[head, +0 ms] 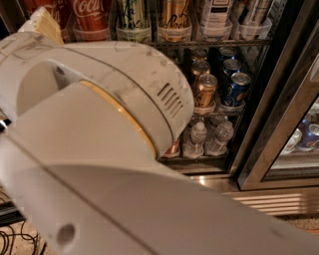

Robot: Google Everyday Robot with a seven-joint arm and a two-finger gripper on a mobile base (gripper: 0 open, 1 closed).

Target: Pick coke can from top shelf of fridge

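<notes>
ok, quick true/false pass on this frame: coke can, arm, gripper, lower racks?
1. The coke can stands on the top shelf, upper left. True.
2. The robot arm blocks most of the view's left side. True.
3. The gripper is shut on the coke can. False: the gripper is only partly in view, and nothing grips the can.
4. The water bottles stand on the top shelf. False: they are on the lowest visible rack.
5. A blue can stands on the middle rack. True.

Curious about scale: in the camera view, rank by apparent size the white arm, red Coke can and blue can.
1. white arm: by far largest, but nearest the camera.
2. coke can: wider, though cropped at the top.
3. blue can: smallest of the three.
The gripper is only partly in view.
</notes>
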